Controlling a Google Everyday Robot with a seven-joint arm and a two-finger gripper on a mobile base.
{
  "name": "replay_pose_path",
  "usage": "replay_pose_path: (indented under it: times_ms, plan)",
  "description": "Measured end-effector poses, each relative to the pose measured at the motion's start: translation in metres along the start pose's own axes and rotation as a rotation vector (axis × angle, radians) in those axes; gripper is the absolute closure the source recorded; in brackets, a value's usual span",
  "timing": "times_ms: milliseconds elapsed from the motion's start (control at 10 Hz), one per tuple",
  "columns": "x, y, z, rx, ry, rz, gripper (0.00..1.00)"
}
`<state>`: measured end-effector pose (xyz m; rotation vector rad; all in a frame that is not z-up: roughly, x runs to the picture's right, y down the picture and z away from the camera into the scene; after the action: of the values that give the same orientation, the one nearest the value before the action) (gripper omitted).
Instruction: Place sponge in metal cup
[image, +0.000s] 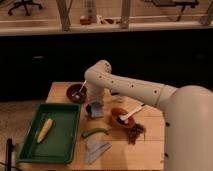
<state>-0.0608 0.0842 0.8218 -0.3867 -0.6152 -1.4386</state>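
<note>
The sponge (97, 110), a small pale blue-grey block, sits at the tip of my gripper (94, 107), low over the wooden table (60, 91) between the two bowls. The white arm comes in from the right and bends down to it. The gripper is right at the sponge, and a dark part of it shows on the sponge's left side. I cannot pick out the metal cup; the arm hides part of the table behind it.
A dark bowl with a spoon (77, 93) stands at the back left. An orange bowl with a white spoon (121, 118) sits right of the sponge, with brown scraps (135, 133) beside it. In front are a green tray (62, 142) holding corn (44, 130), a green pod (95, 132) and a folded blue-grey cloth (95, 149).
</note>
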Motion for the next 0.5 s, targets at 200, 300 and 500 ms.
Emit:
replay_pose_path:
  times_ms: [200, 300, 500]
  plan:
    - [0.003, -0.008, 0.000, 0.003, -0.007, -0.015, 1.00]
    - [0.004, -0.011, 0.000, 0.002, -0.013, -0.019, 1.00]
    - [0.007, -0.016, 0.002, 0.002, -0.026, -0.026, 0.99]
